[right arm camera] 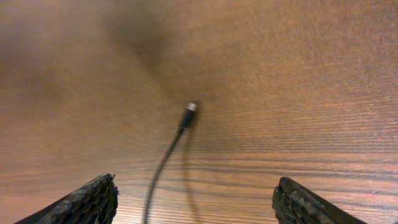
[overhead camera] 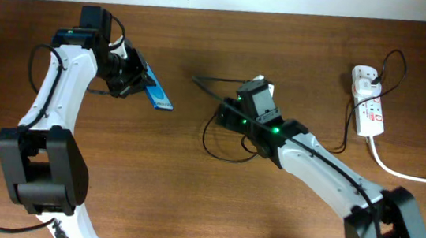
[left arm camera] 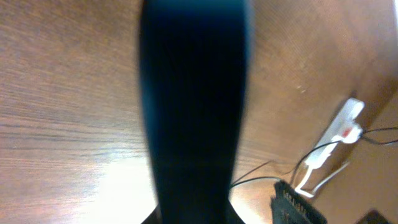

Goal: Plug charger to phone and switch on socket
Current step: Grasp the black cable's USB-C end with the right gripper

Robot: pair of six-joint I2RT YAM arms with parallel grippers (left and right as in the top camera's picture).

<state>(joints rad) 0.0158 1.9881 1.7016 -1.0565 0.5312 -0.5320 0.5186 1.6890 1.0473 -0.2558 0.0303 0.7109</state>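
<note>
Counter (overhead camera: 188, 203): brown, fine wood grain. Phone (overhead camera: 157, 94): bright blue face. Socket (overhead camera: 368, 104): white, red marks. Charger (right arm camera: 185, 119): black cable, silvery tip.

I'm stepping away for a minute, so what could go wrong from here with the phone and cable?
The left gripper holds the phone tilted by one end; it could slip. The right gripper is open above the connector tip; small and loose, it may skid away. The slack cable loops beside the right arm and might snag.
</note>
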